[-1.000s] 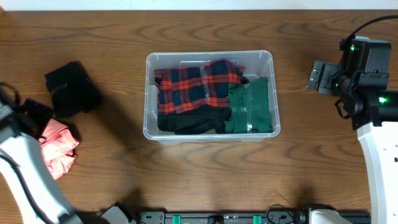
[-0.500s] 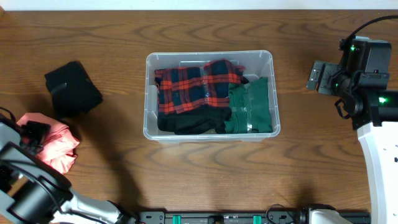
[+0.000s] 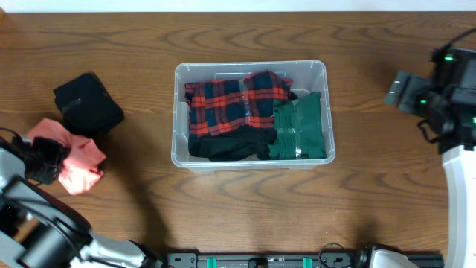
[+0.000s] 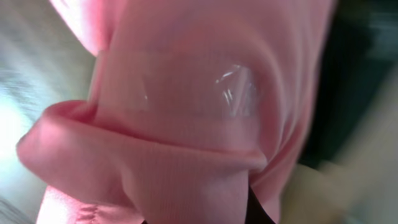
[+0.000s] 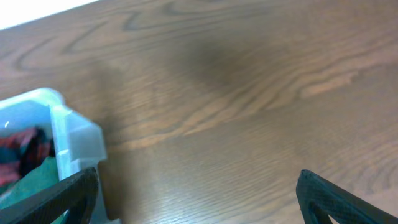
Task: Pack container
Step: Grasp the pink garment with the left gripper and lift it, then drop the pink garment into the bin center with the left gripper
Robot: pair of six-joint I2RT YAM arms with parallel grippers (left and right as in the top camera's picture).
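While the left gripper (image 3: pixel 44 155) sits at the far left edge of the table (image 3: pixel 223 212), it is clamped on the pink cloth (image 3: pixel 80 160). In the wrist view the cloth hangs bunched across nearly the whole picture, so the fingers themselves are almost wholly hidden. Just beyond it, toward the back of the table, lies a black cloth (image 3: pixel 88 104), folded and apart from the pink one.

To the right, well apart from both, stands the container (image 3: pixel 179 112) at the middle of the table, its long axis running left to right. So the load has to travel straight to the arm's right, and it meets a short end wall first. Inside, a plaid cloth (image 3: pixel 234 104) over something black fills the left and middle, and a green cloth (image 3: pixel 297 128) fills the right end. Only a thin strip along the back wall looks bare, so the pink cloth probably has to go on top of the plaid one.

At the far right the right gripper (image 5: pixel 194 202) hangs over bare wood with its fingers spread and nothing between them, the container's near corner just at the edge of its view. It is the nearer arm to the container, but the left one carries the load, so the crossing looks to be the left arm's job.
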